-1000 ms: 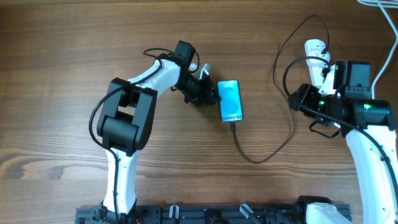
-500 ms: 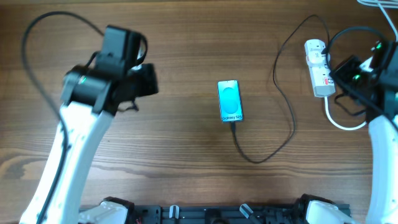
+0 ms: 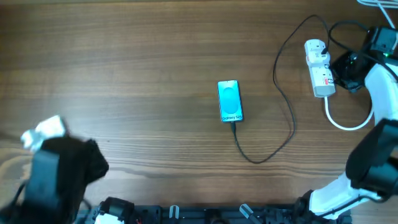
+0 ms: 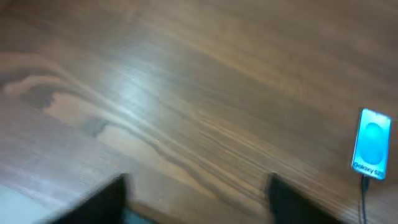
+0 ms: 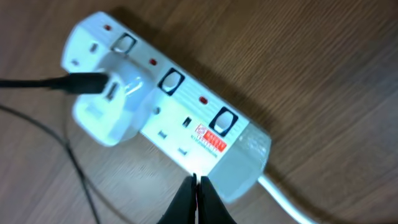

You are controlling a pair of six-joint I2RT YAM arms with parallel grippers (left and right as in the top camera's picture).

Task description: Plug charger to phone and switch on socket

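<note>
The phone (image 3: 229,101) lies flat mid-table, turquoise screen up, and shows at the right edge of the left wrist view (image 4: 372,143). The charger's thin black cable (image 3: 291,127) runs from the phone's near end in a loop to the white adapter (image 5: 115,102), which sits in the socket strip (image 3: 319,68). My right gripper (image 5: 196,179) is shut, its tips at the near edge of the socket (image 5: 186,118), below a rocker switch (image 5: 224,121). My left gripper (image 4: 196,182) is open and empty over bare wood, far left of the phone.
A thick white cable (image 3: 339,121) leaves the socket's near end and curves right under my right arm (image 3: 379,93). My left arm (image 3: 62,171) is a blur at the table's front left corner. More white cable lies at the top right corner (image 3: 376,5).
My left arm has pulled back from the phone to the front left and its gripper has opened. My right gripper has shut and moved to the strip's right side.
</note>
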